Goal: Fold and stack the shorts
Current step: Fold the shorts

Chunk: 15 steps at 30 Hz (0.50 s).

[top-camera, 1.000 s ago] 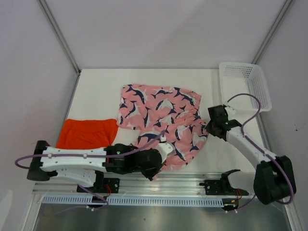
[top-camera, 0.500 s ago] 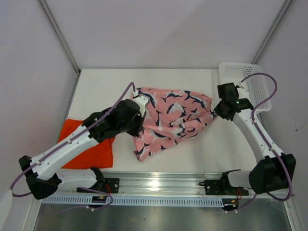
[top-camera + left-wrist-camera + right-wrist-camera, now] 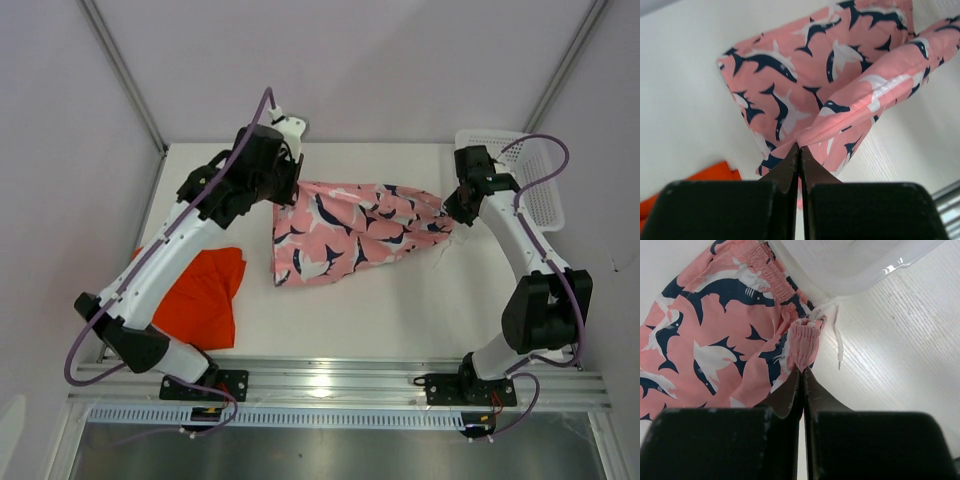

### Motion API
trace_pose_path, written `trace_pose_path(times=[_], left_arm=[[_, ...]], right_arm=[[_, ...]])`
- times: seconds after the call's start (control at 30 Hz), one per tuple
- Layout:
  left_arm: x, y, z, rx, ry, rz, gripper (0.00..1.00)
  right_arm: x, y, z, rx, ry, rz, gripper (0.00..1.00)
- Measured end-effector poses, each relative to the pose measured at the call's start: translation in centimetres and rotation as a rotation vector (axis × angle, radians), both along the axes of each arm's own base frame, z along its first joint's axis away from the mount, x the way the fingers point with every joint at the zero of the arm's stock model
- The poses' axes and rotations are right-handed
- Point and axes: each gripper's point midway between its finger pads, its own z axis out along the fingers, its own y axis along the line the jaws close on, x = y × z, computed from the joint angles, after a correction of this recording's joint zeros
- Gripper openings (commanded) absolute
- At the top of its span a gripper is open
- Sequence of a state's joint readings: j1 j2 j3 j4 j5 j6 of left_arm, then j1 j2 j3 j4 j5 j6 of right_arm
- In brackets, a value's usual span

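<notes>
The pink shorts with a navy-and-white shark print hang stretched between both arms above the table's middle. My left gripper is shut on their left edge; in the left wrist view the fabric is pinched at the tips of my left gripper. My right gripper is shut on the gathered waistband corner, clamped at the tips of my right gripper, with a white drawstring dangling. The orange shorts lie crumpled at the table's left, also visible as an orange corner.
A white mesh basket stands at the back right, close to my right arm; its rim shows above the waistband. The metal rail runs along the near edge. Grey walls enclose the table.
Both arms have moved up and towards the back of the table, lifting the pink shorts off the surface and folding them over. The orange shorts are now uncovered by the left arm.
</notes>
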State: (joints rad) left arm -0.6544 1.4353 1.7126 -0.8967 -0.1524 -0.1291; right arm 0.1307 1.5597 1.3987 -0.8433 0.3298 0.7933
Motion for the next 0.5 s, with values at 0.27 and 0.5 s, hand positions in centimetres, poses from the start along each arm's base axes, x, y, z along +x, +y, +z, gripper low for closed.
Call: trace_pose_path(times=[0.27,0.5], left_arm=[[5.6,0.2,-2.0,0.04,0.039,0.068,0.0],[9.2,0.7,-4.9,0.079,0.093,0.123,0.0]], right_arm=[[3.1,-0.8,-1.0,0.045,-0.002,-0.049,0.0],[6.5,-1.4,-0.8,0.055,-0.028,-0.076,0.0]])
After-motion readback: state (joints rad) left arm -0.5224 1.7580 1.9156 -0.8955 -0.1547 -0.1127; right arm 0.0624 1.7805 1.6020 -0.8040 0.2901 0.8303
